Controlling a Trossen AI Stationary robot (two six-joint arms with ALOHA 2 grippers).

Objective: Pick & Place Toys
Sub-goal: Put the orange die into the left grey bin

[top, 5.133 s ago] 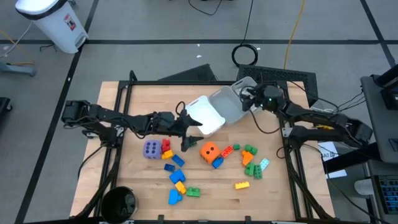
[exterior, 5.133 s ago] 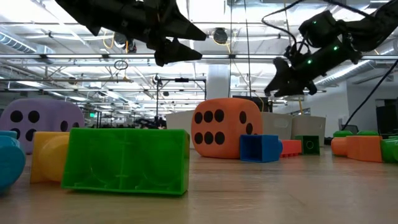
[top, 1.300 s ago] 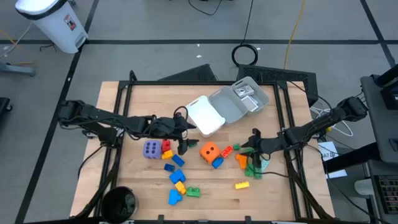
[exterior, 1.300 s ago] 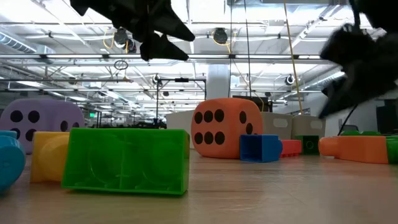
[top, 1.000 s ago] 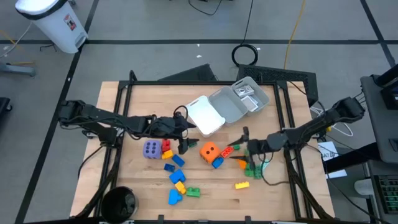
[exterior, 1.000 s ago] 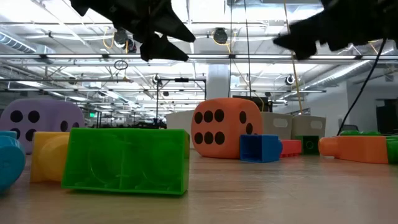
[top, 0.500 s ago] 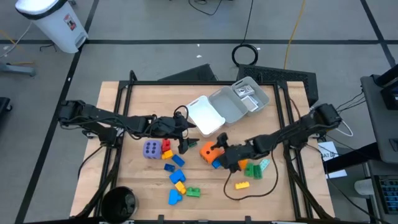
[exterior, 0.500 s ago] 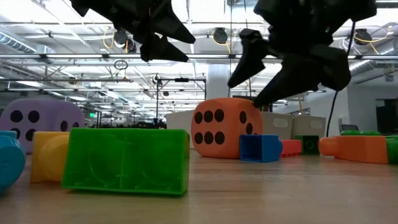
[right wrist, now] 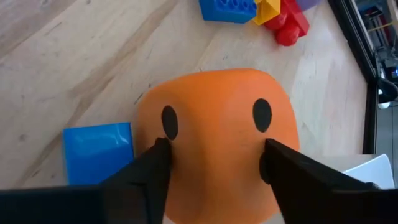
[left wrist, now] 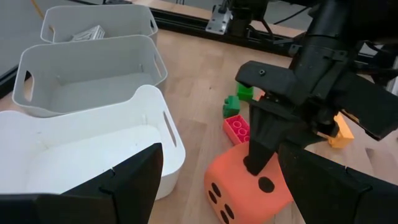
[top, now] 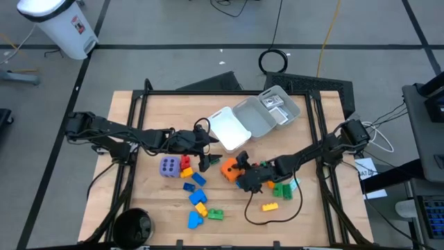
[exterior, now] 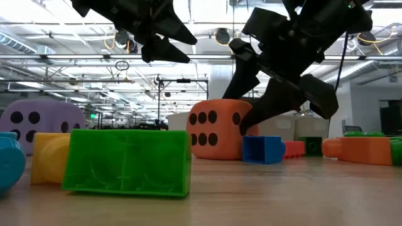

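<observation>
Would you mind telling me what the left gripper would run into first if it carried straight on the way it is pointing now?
Probably the orange die, directly ahead of the open left gripper, though the right gripper already straddles it.

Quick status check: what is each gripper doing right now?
Left gripper: open, empty, hovering above the table beside the white plastic tray.
Right gripper: fingers straddle the large orange dotted die, touching its sides; a firm hold cannot be told.

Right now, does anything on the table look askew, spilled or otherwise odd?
The orange die sits flat on the table, with the right gripper straddling it, fingers on two sides. Loose bricks lie scattered rather than in the white tray. Nothing looks damaged.
</observation>
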